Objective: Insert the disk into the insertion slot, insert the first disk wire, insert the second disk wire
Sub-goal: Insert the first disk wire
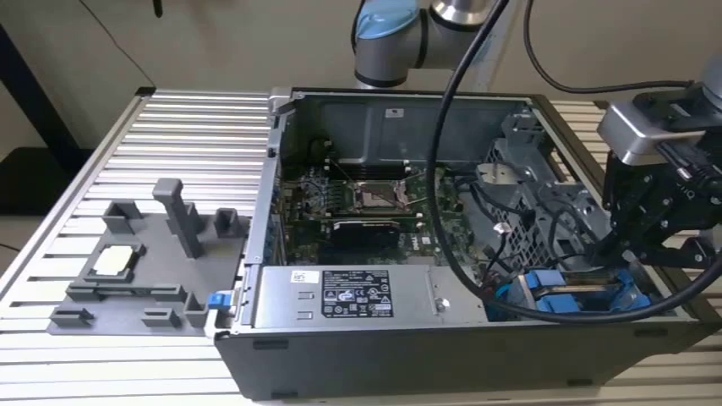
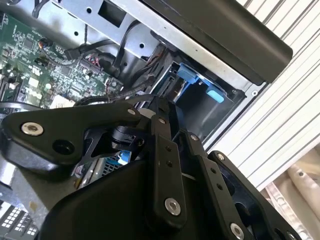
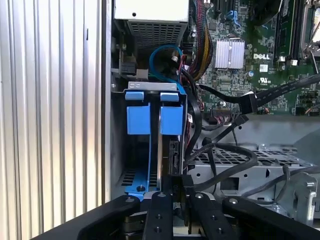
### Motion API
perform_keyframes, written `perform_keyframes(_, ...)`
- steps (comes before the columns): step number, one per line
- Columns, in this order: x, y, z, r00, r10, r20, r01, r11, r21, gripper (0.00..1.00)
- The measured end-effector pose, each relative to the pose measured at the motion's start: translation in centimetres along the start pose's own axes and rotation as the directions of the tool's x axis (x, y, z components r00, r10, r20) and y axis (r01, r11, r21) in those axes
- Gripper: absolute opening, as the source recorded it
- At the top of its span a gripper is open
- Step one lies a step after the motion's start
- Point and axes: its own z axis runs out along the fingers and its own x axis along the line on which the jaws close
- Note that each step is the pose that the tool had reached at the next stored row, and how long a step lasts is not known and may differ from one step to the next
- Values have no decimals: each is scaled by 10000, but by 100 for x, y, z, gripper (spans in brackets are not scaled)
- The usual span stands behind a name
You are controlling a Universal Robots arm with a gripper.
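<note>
In the first wrist view, you are looking at the disk [image 3: 151, 150] sitting inside the insertion slot [image 3: 118, 150], and it seems to be standing on its edge. Its two bright blue tabs [image 3: 171, 120] are showing at one end. Its thin blue side is running from those tabs straight toward the gripper [image 3: 174, 189]. So the long way of the disk is pointing right at the gripper, and the gripper is hanging over the end with no tabs, very close to it. You cannot tell from these pictures if the two are touching. The gripper is open only a little, and it is most likely holding something.

In the exterior view, the disk is lying in the near corner of the computer case [image 1: 338, 355], on the exterior view's right. The gripper is hovering just to the exterior view's right of it and a little higher. So from the gripper, the disk is lying down and to the exterior view's left.

Black wires [image 3: 194, 120] are curling just beside the slot, between it and the green board [image 3: 225, 82]. A grey box [image 1: 344, 296] with a label is sitting to the exterior view's left of the slot. The case is resting on a ribbed metal table [image 1: 169, 127].
</note>
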Motion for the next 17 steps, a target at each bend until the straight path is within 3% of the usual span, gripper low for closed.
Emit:
perform_keyframes(4,-70,-1,46,9999,-5,-152,5,10000,-2,19)
perform_keyframes(7,-87,-1,61,9987,-16,-512,16,10000,-11,19)
perform_keyframes(10,-90,-3,78,9969,-26,-791,25,10000,-18,19)
perform_keyframes(17,-106,-5,91,9967,-27,-813,25,10000,-19,19)
